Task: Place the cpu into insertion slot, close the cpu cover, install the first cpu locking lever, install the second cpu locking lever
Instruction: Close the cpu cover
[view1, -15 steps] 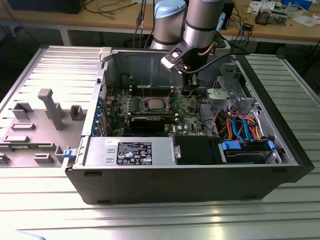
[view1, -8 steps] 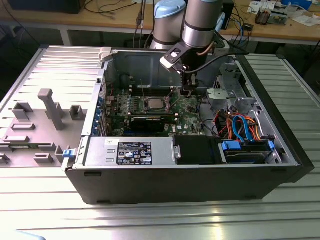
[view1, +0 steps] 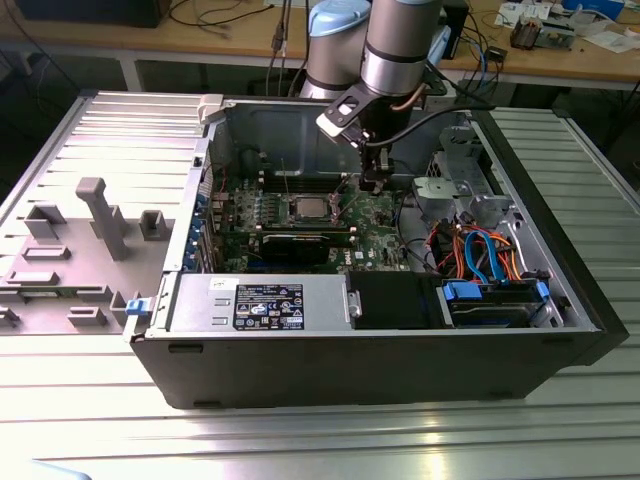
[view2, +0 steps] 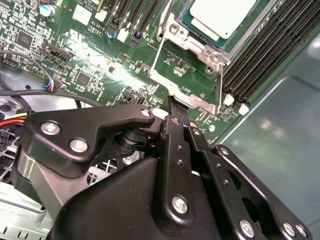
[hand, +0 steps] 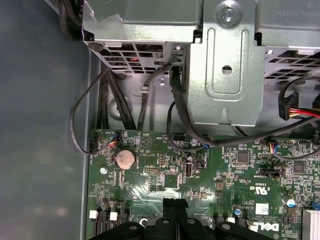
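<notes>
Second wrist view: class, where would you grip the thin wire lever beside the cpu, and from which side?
Probably the wire lever near its end by the gripper, coming from the side away from the cpu. It is a slim rod; its other end runs into the crowded socket frame.

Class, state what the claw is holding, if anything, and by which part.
Nothing visibly held: the claw is shut, tips together, beside the silver frame near the cpu.
</notes>
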